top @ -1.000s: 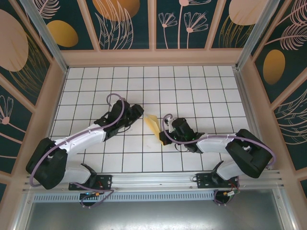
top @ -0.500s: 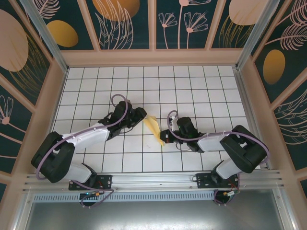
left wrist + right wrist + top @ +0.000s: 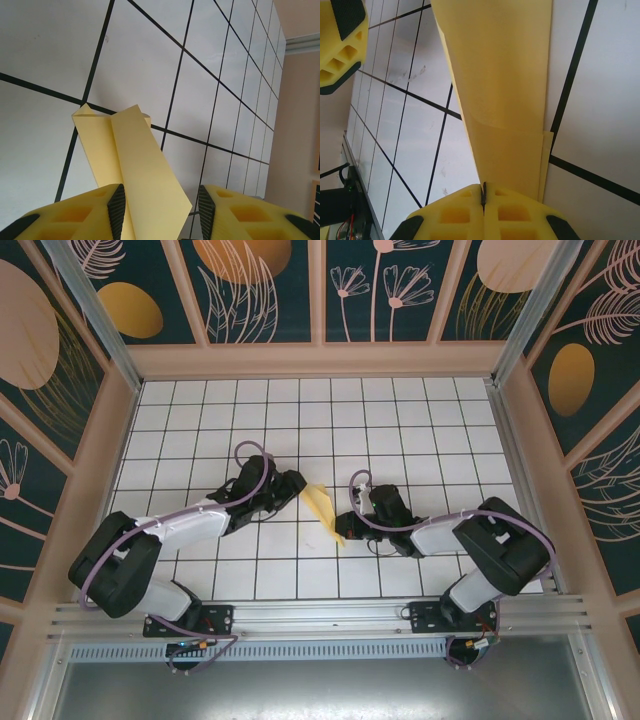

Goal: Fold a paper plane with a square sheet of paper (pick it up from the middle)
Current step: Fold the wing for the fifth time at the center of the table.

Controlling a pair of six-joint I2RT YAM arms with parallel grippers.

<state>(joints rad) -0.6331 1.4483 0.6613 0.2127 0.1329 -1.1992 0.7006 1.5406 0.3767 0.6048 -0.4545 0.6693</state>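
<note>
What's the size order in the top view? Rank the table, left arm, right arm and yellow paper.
1. table
2. left arm and right arm, too alike to split
3. yellow paper

A white table (image 3: pixel 200 400) ruled in black grid lines sits inside dark teal walls (image 3: pixel 270 290) painted with flowers.

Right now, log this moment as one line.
paper: folded yellow wedge, between the arms | right tool: shut on its near end | left tool: open, fingers either side of paper
</note>
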